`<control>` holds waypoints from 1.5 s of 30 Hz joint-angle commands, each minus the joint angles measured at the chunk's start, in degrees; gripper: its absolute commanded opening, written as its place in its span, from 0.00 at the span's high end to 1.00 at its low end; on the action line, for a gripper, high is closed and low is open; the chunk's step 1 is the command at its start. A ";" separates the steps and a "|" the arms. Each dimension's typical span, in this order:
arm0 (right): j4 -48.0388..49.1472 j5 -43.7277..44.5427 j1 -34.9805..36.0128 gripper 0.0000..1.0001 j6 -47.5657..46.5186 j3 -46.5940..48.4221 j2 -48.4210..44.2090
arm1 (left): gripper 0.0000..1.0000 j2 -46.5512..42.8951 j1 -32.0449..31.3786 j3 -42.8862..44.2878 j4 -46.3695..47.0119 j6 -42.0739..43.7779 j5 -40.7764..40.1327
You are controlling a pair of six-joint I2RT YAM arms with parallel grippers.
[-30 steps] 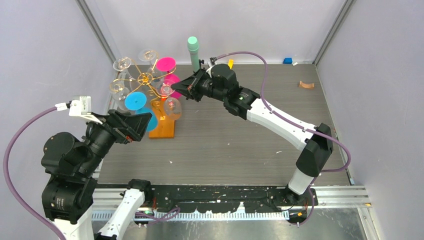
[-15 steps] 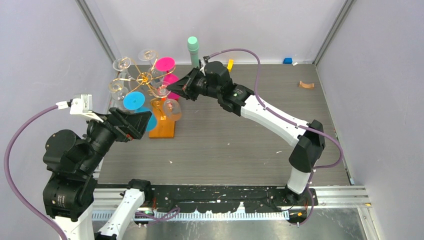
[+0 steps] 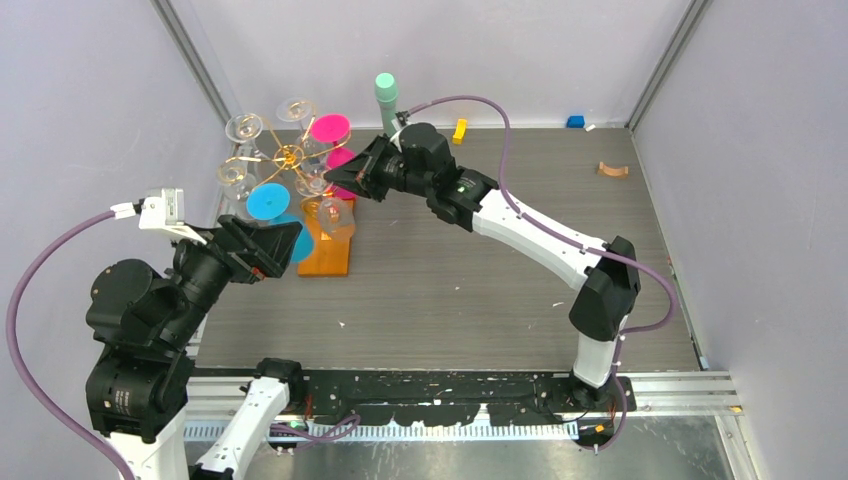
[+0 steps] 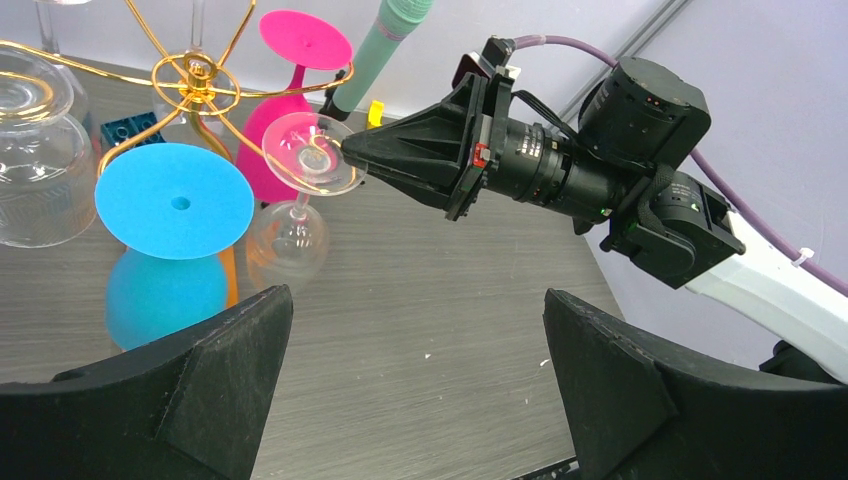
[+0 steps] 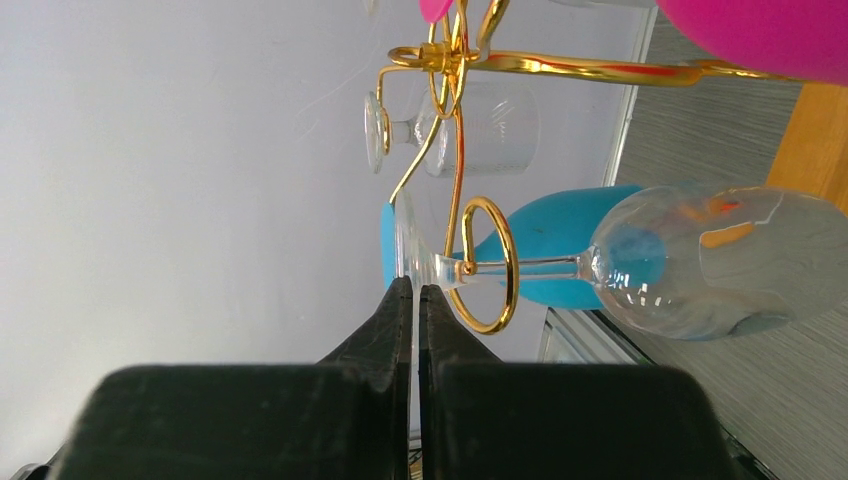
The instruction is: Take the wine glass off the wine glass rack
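The wine glass rack [image 3: 290,156] is gold wire on an orange wooden base [image 3: 327,248] at the far left. Clear, pink and blue glasses hang upside down on its arms. My right gripper [image 3: 347,178] is shut on the foot rim of a clear wine glass [image 3: 335,215] whose stem sits in a gold scroll ring [image 5: 480,265]. In the right wrist view the fingertips [image 5: 413,290] pinch the thin foot [image 5: 405,240], with the bowl [image 5: 700,260] to the right. My left gripper [image 4: 416,295] is open and empty, near the rack's front, looking at the glass [image 4: 290,235].
A mint-green cylinder [image 3: 386,98] stands just behind my right gripper. A blue glass [image 3: 270,203] and a pink glass [image 3: 331,128] hang beside the held one. A yellow block [image 3: 460,128], a blue block [image 3: 575,122] and a brown piece [image 3: 613,170] lie at the back.
My right arm has reached further left toward the rack, and the clear glass at its tip has shifted slightly left. The left arm has barely moved.
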 commanded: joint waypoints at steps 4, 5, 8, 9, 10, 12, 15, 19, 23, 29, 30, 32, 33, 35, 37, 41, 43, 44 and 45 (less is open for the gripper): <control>8.47 1.97 0.52 1.00 -0.51 4.35 1.31 | 0.00 0.27 0.32 0.45 0.86 0.87 -0.56; 9.02 2.40 0.52 1.00 -0.51 4.43 1.57 | 0.00 0.16 0.32 0.52 0.73 0.94 -0.64; 9.56 4.60 0.53 1.00 -0.95 5.08 1.99 | 0.00 0.12 0.32 0.77 0.27 1.02 -0.69; 9.17 4.99 0.53 1.00 -1.21 6.00 2.42 | 0.00 0.11 0.32 0.90 0.06 1.08 -0.73; 8.93 5.78 0.52 1.00 -1.52 6.28 2.75 | 0.00 0.22 0.32 1.09 -0.27 1.19 -0.72; 8.84 6.81 0.52 1.00 -1.60 6.93 3.08 | 0.00 0.15 0.32 1.30 -0.73 1.49 -0.71; 9.02 8.71 0.54 1.00 -2.09 7.37 3.28 | 0.00 0.14 0.32 1.52 -1.34 1.82 -0.66; 8.25 11.32 0.45 1.00 -2.85 7.47 2.82 | 0.00 0.38 0.32 2.11 -2.05 2.18 -0.13; 7.77 17.46 0.31 1.00 -2.97 4.80 0.51 | 0.00 1.07 0.31 2.71 -2.94 2.89 1.51; 5.35 20.97 -0.11 1.00 -2.87 0.96 -4.29 | 0.00 4.56 0.32 1.85 -2.17 1.87 13.83; 4.57 21.12 -0.19 1.00 -2.49 0.57 -4.78 | 0.00 4.78 0.32 1.27 -1.37 1.52 14.71; 3.74 20.79 -0.34 1.00 -1.78 -0.66 -6.23 | 0.00 4.48 0.32 -0.04 0.55 1.02 15.43; 3.11 20.69 -0.40 1.00 -1.63 -1.00 -7.28 | 0.00 3.91 0.32 -0.72 1.83 0.88 15.66; 1.88 20.58 -0.44 1.00 -1.04 -1.97 -8.94 | 0.00 3.15 0.31 -2.25 4.06 0.63 16.27; 1.18 20.42 -0.57 1.00 -0.06 -3.35 -10.62 | 0.00 2.85 0.32 -3.12 5.92 0.32 17.18; 0.76 19.19 -0.98 1.00 2.47 -6.87 -14.11 | 0.00 3.31 0.32 -4.25 7.96 0.08 19.12; 0.78 18.58 -1.05 1.00 3.58 -9.64 -16.15 | 0.00 3.44 0.32 -5.06 10.10 0.08 20.66; 0.78 18.43 -1.10 1.00 4.07 -10.37 -17.69 | 0.01 3.37 0.32 -5.59 11.61 0.13 21.59; 0.90 18.33 -1.13 1.00 4.52 -11.95 -18.51 | 0.01 3.21 0.32 -6.42 13.34 0.28 22.50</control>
